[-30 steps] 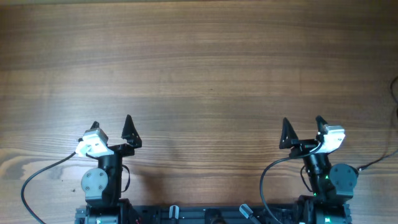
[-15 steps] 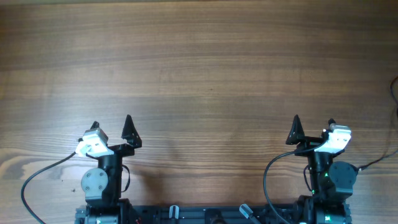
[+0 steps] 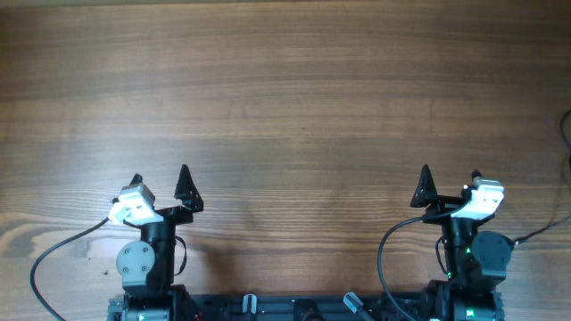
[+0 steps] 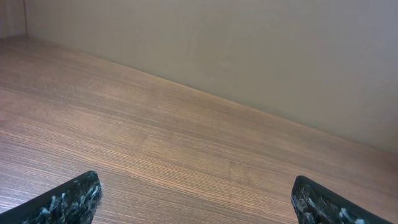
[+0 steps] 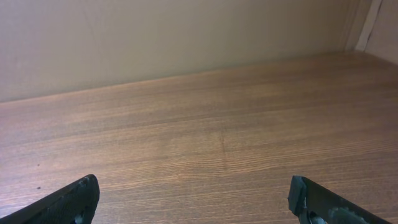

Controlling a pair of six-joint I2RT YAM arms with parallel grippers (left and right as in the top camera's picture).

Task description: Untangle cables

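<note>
Only a thin black cord (image 3: 566, 129) shows at the far right edge of the overhead view, mostly cut off by the frame; no coil or plug tips are visible. My left gripper (image 3: 161, 176) is open and empty at the near left of the wooden table (image 3: 285, 98). My right gripper (image 3: 450, 174) is open and empty at the near right, well short of the cord. The left wrist view shows open fingers (image 4: 196, 205) over bare wood. The right wrist view shows the same (image 5: 193, 202).
A plain beige wall (image 4: 249, 50) stands behind the table's far edge in both wrist views. Thicker black arm cables (image 3: 53, 254) loop beside each arm base at the near edge. A thin lead (image 3: 535, 234) runs off to the right from the right base.
The right arm swung a little to the right between one second and half a second ago, then held still. The left arm has not moved.
</note>
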